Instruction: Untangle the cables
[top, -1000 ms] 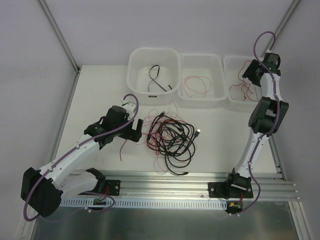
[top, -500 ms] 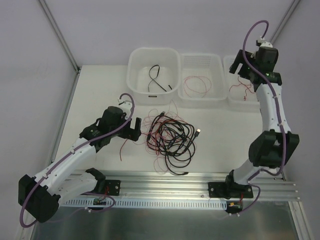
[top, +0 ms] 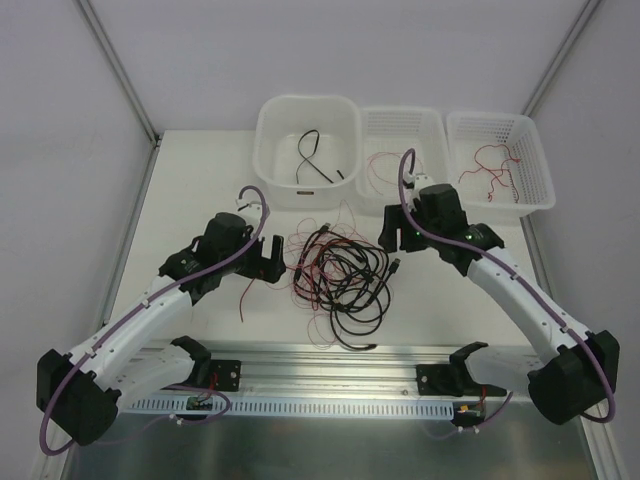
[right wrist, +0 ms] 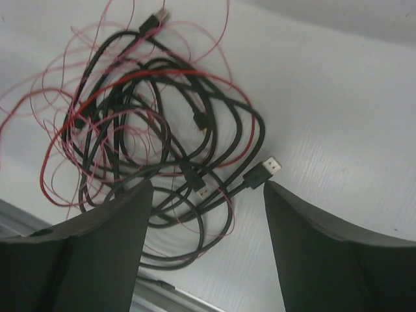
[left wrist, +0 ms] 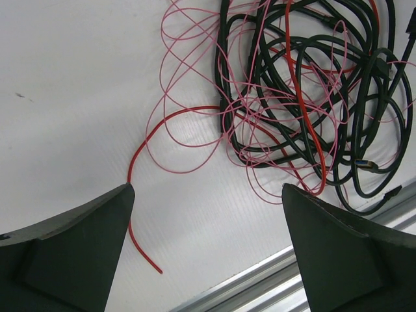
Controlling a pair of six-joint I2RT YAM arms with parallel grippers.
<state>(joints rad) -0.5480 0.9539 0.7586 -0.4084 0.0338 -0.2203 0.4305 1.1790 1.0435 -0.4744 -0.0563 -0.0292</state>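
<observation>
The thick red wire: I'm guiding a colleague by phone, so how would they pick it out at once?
On the white table, find the cable tangle between the arms. From its side nearest the left end effector, one red wire arcs out and ends loose on bare table. It is thicker and deeper red than the thin pink loops around it.

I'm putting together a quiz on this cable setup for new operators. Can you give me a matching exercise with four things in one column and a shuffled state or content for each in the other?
Things
1. left tub
2. middle basket
3. cable pile
4. left tool

States
A. open, holding nothing
B. holds thin red wire
C. tangled on the table
D. holds one black cable

Pairs: 1-D, 2-B, 3-C, 4-A
</observation>
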